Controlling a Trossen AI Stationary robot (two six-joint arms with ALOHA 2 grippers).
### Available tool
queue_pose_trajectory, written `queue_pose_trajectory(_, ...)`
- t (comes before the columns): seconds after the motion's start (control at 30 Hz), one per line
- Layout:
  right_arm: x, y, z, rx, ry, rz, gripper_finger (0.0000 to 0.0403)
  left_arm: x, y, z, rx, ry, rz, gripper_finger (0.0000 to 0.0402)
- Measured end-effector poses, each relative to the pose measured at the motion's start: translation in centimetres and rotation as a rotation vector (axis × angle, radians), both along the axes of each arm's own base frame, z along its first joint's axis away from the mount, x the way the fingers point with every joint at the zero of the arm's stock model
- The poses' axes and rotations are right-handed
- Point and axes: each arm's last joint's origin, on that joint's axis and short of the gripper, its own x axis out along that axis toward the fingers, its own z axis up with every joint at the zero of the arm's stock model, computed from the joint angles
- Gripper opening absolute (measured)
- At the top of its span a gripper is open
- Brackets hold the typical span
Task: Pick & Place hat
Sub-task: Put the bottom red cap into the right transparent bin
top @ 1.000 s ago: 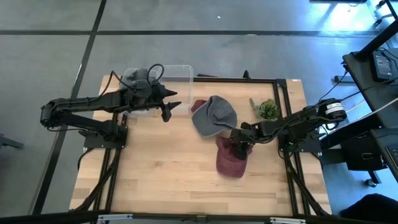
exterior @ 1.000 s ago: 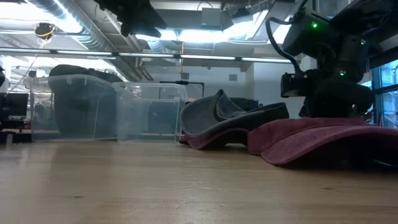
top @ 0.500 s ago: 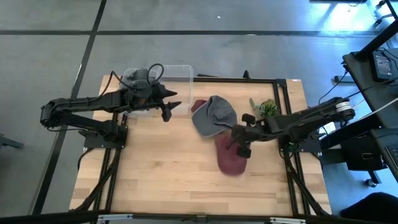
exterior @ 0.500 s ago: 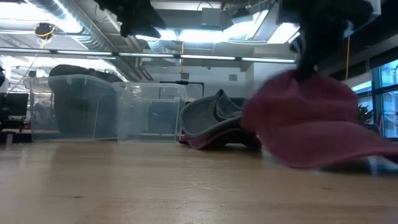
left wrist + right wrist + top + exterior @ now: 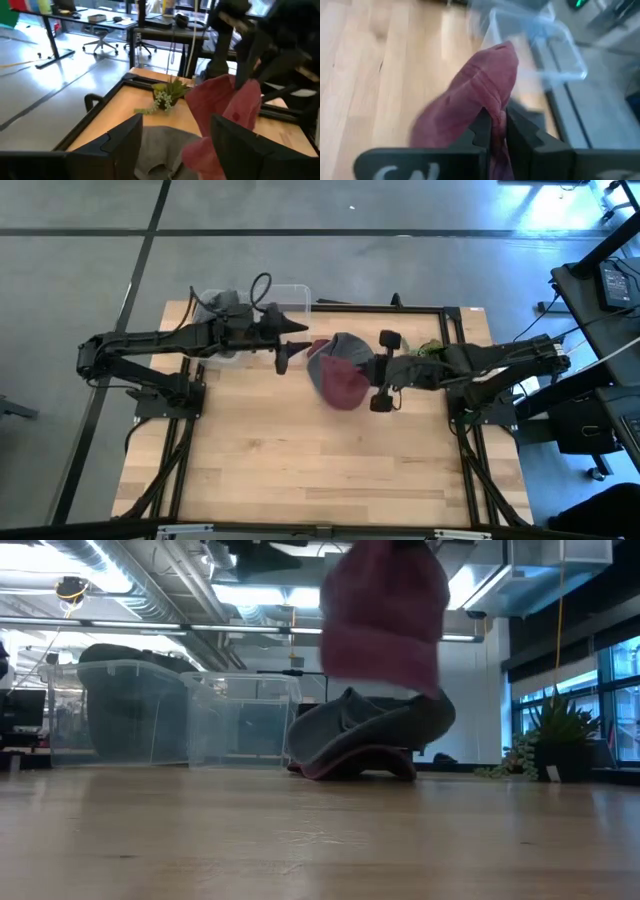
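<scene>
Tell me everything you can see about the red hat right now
The red hat is a soft, faded maroon cloth cap, crumpled and hanging limp. The right gripper pinches a fold of it between shut fingers, holding it clear of the table, above the grey hat lying near the clear bin. Nothing else touches it. The left gripper waits open close by, facing it.

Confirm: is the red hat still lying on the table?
No, in the low view the red hat hangs clear above the table, pinched in the right hand.
</scene>
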Motion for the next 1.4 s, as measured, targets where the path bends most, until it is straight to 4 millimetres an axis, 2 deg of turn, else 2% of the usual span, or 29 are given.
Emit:
queue_pose_trajectory(0.13,0.6,-0.7,1.0,-0.05,-0.036,0.048,0.0038,1.2,0.0,0.6,0.072,0.012,-0.064,0.0225)
queue_pose_trajectory(0.3,1.3,-1.6,1.1,-0.041,-0.034,0.119,0.004,2.3,-0.5,2.4,0.126,-0.029,-0.229,0.0222)
queue_pose_trajectory(0.43,2.0,-2.1,1.1,-0.033,-0.053,0.159,0.0039,3.2,-0.5,3.4,0.152,-0.009,-0.239,0.0219)
queue_pose_trajectory(0.73,3.5,-3.3,0.4,-0.042,-0.065,0.112,0.0041,5.5,-0.9,1.3,0.174,0.129,-0.296,0.0216)
queue_pose_trajectory(1.03,4.7,-3.7,-0.3,-0.071,-0.062,0.09,0.0043,5.4,-1.3,1.0,0.115,0.156,-0.292,0.0214)
queue_pose_trajectory(1.23,4.8,-3.8,-0.3,-0.077,-0.066,0.088,0.0043,5.2,-1.1,0.7,0.077,0.188,-0.214,0.0213)
queue_pose_trajectory(1.4,4.8,-3.8,-0.2,-0.074,-0.08,0.084,0.0043,5.3,-1.1,0.9,0.079,0.173,-0.216,0.018)
